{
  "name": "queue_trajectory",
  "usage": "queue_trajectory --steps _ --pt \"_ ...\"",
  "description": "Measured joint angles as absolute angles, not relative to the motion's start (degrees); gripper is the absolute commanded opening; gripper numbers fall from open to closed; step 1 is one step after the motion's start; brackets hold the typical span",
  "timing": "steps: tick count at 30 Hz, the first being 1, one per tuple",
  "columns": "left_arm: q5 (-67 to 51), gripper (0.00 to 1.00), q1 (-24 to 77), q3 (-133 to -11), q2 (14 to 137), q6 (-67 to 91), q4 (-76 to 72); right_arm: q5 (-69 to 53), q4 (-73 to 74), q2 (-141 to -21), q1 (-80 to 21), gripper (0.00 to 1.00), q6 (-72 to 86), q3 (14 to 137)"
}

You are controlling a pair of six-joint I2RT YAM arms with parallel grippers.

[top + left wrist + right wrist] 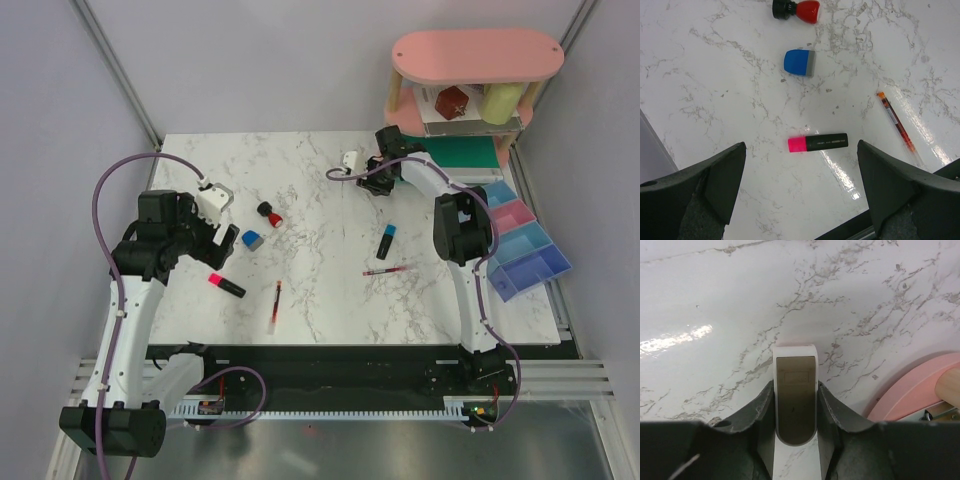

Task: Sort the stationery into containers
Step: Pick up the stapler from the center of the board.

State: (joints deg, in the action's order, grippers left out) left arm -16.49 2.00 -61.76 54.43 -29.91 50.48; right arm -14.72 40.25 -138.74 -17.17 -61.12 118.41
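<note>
Left claw (215, 242): I am seeing it spread wide and gripping nothing, hovering over the marble table (330, 300) at the left of the overhead view.
Right claw (796, 415): it is pinching the small clip (796, 385) between its fingers (760, 412), near the pink oval shelf (475, 55) at the upper right.
Clip: white frame with a brown face, pointing up the wrist frame; I cannot tell whether its tip is touching the table.
Pink-capped marker (817, 143): it is lying flat between the left fingers (715, 185) in the wrist view, touched by neither.
Blue eraser (800, 62): it is sitting above the marker in that frame, apart from it.
Red-black stub (796, 9): it is lying at the top edge, just beyond the eraser.
Red pen (895, 120): it is lying at a slant at the right of the wrist frame.
Blue-capped marker (386, 241): it is lying right of centre in the overhead view.
Second red pen (385, 270): it is lying just below that marker.
Bins (520, 240): the joined row is sitting at the table's right edge, and I am seeing no stationery in it.
</note>
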Motion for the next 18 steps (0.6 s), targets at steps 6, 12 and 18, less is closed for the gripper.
queue_trajectory --steps 6,12,18 --pt "-16.9 0.98 2.0 -61.7 53.5 -29.9 50.5 -15.3 42.4 -136.8 -18.2 0.00 -56.9 116.2" --pt "-21.9 0.99 2.0 -59.7 52.7 -31.3 50.9 -17.2 45.6 -132.8 -18.4 0.00 -48.9 112.4" --pt "-30.7 0.99 2.0 -59.6 53.2 -32.5 52.7 -20.8 48.3 -123.0 -16.6 0.00 -38.2 107.7"
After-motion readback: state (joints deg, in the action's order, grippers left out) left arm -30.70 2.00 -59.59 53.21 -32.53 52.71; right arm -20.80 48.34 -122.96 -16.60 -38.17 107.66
